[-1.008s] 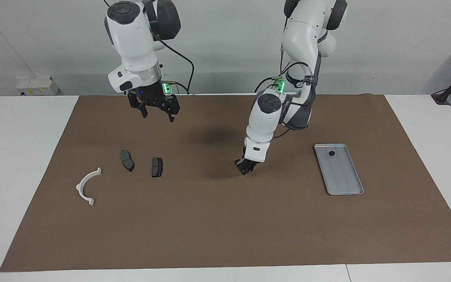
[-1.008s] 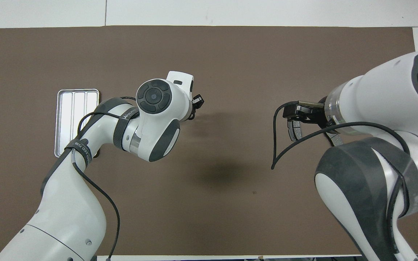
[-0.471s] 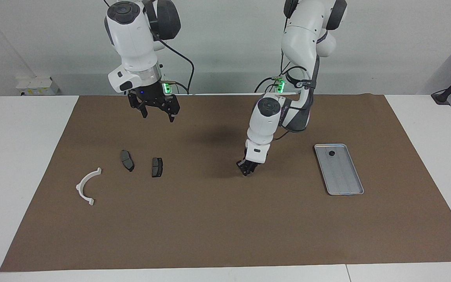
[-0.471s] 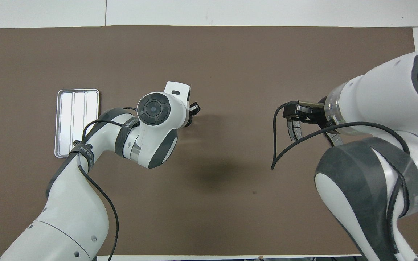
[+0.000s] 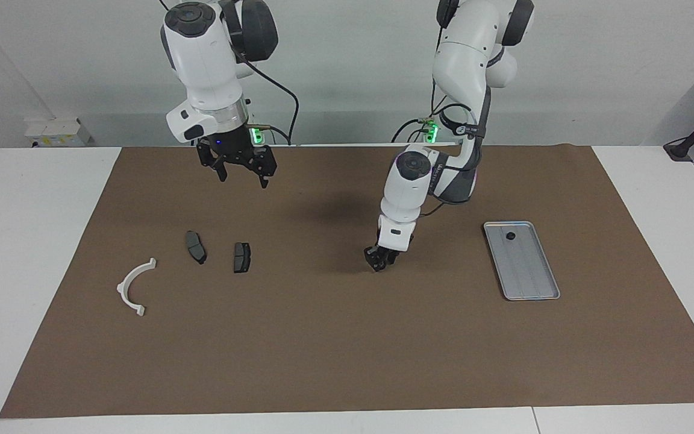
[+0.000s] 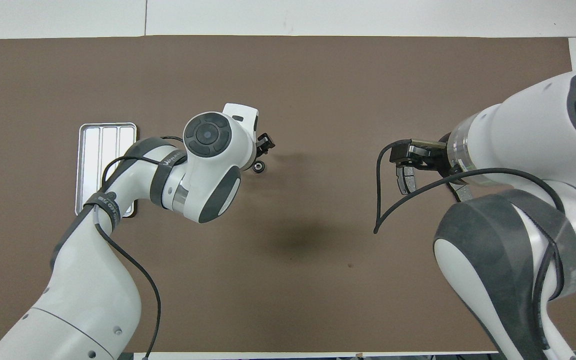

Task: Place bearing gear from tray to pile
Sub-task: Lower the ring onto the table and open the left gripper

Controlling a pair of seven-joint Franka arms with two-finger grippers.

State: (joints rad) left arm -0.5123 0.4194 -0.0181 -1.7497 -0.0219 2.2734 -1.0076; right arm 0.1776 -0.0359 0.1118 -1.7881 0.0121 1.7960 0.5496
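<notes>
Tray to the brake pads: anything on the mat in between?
The left gripper hangs low over that stretch, and the overhead view shows a small dark gear on the mat beside it. Otherwise bare from tray to brake pads.

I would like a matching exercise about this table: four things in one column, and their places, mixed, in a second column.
Things:
1 tray
2 white bracket
3 right gripper
4 small round part

Places:
A raised over the brown mat, open
B lying toward the left arm's end
C on the mat, close beside the left gripper
D lying toward the right arm's end

Pairs: 1-B, 2-D, 3-A, 4-C
</notes>
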